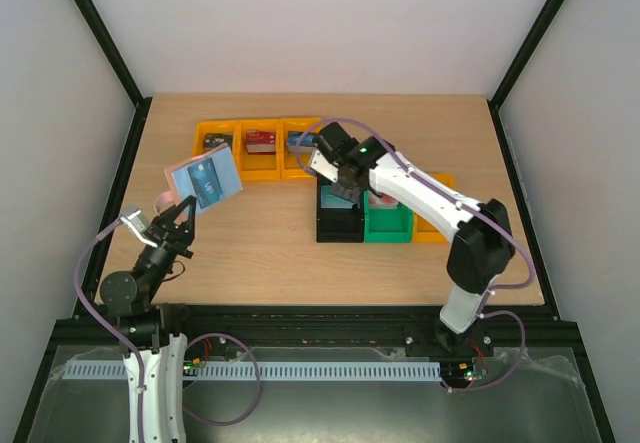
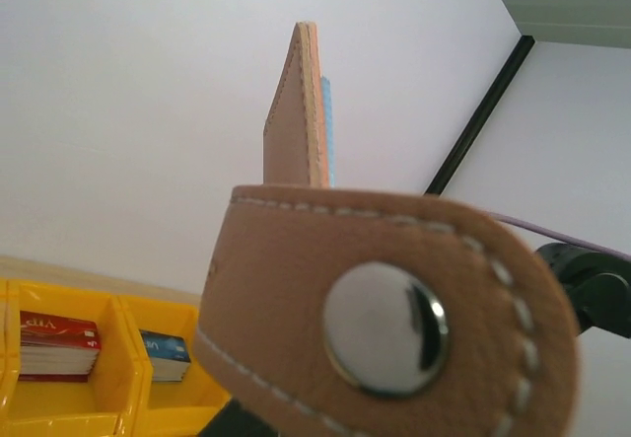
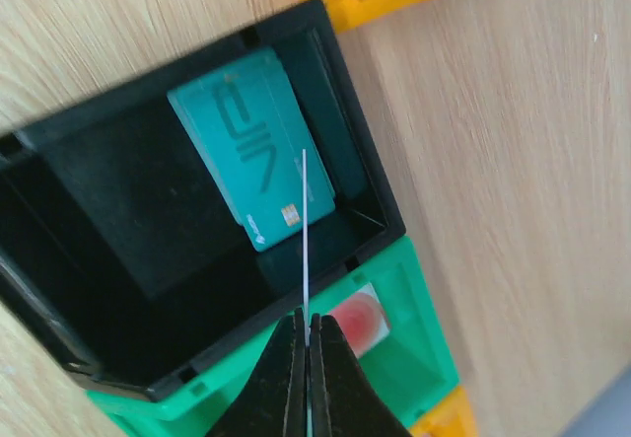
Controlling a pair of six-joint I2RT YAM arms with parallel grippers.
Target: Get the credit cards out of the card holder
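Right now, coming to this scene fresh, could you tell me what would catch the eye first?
First, the card holder, held open in the air by the left gripper over the left of the table, pale blue inside showing. Then the right gripper, shut on a thin card seen edge-on above the black bin, where teal cards lie.

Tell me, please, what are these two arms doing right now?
The left gripper holds the card holder up in the air, opened out, over the left side of the table. The right gripper is shut on a thin card, seen edge-on, and hangs over the black bin, where teal cards lie flat. So some cards are in the bin and another looks about to join them.
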